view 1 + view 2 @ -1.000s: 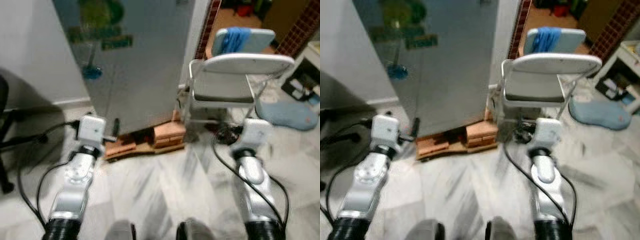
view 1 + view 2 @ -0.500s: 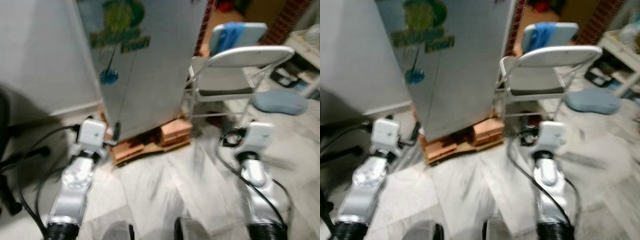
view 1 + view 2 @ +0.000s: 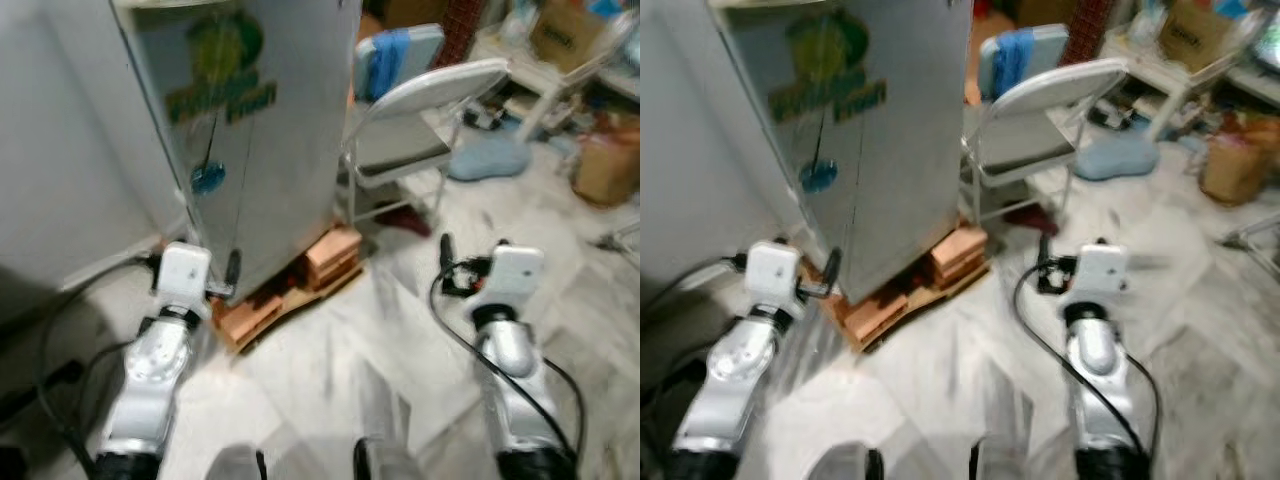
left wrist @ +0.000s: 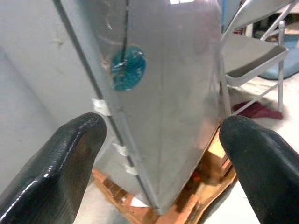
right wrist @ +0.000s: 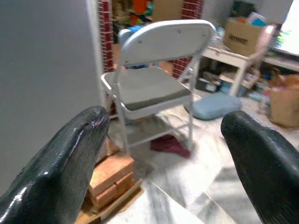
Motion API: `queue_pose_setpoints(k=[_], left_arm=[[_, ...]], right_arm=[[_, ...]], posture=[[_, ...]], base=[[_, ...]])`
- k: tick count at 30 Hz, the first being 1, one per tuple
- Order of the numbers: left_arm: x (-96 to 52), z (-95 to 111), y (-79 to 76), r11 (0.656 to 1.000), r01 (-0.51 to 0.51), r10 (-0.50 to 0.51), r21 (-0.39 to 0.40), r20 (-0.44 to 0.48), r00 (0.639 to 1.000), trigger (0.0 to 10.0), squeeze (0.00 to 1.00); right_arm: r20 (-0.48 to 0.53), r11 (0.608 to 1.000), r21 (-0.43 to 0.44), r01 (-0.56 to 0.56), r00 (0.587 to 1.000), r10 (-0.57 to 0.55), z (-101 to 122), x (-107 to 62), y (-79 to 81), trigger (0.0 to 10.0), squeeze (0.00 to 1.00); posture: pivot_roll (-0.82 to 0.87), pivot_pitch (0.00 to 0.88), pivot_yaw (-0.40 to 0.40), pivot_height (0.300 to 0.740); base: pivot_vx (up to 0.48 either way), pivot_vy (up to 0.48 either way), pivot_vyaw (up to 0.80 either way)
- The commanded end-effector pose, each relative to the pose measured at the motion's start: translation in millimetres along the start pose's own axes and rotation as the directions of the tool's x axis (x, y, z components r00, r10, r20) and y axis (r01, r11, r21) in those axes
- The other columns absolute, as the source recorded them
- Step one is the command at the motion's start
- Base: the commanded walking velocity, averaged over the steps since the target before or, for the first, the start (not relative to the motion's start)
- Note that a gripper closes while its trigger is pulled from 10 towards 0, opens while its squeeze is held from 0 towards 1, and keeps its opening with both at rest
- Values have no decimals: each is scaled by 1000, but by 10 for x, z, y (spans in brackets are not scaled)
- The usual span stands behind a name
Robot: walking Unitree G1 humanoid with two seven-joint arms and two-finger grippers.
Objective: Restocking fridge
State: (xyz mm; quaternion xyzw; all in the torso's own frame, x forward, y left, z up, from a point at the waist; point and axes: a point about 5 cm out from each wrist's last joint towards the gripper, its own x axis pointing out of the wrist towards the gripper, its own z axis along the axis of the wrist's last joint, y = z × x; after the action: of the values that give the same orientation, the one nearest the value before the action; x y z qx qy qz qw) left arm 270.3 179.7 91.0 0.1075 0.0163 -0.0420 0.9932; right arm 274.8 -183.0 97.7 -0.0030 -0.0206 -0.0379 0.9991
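Plainly, the fridge (image 3: 250, 140) stands shut in the upper left of the head frames, its silver door with a green sticker and a blue round tag facing the robot, its base raised on bricks and a wooden pallet (image 3: 290, 285). No item to stock is visible in either tool. The left tool (image 4: 159, 163) is spread wide with nothing between its fingers, aimed at the lower edge of the fridge door; the right tool (image 5: 163, 163) is likewise wide and bare, aimed toward the folding chair (image 3: 420, 130) in the upper middle of the frame. The main risk, as I judge it, is collision while walking: the head views are blurred, the chair sits just beside the fridge's right side, and a swing of the right arm or a step forward could clip its legs or the bricks. The black cables (image 3: 460, 330) looping by each wrist could also snag. A door opened from here might strike the chair. Compared with the frames from a second ago, the whole view has swung: the fridge now sits further left and looks slightly smaller, the chair has slid toward the centre, and cluttered boxes (image 3: 565, 30) have appeared at the upper right, which points to the camera turning, not to the things moving.
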Motion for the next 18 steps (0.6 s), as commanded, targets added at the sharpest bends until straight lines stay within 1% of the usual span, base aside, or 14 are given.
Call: queue_pose_setpoints(k=[1, 7, 11, 18], left_arm=[[24, 30, -94, 1000, 28, -28, -13, 4, 1000, 10000, 0], [14, 21, -100, 1000, 27, -27, -7, 3, 1000, 10000, 0], [12, -5, -105, 1000, 28, -28, -1, -1, 1000, 10000, 0], [-23, -62, -98, 1000, 13, -13, 4, 3, 1000, 10000, 0]], right_arm=[[0, 1000, -10, 26, 1000, -26, 6, -4, -83, 10000, 0], [1, 1000, -10, 25, 1000, -25, 10, 22, -79, 10000, 0], [4, 1000, -9, 27, 1000, -27, 3, 22, -86, 10000, 0], [2, 1000, -11, 11, 1000, -11, -20, 20, -69, 10000, 0]], posture=[[42, 118, -7, 740], [45, 113, -7, 740], [47, 92, -14, 740], [53, 70, -31, 740]], base=[[0, 480, -675], [0, 480, -758], [0, 460, -727], [0, 0, 0]])
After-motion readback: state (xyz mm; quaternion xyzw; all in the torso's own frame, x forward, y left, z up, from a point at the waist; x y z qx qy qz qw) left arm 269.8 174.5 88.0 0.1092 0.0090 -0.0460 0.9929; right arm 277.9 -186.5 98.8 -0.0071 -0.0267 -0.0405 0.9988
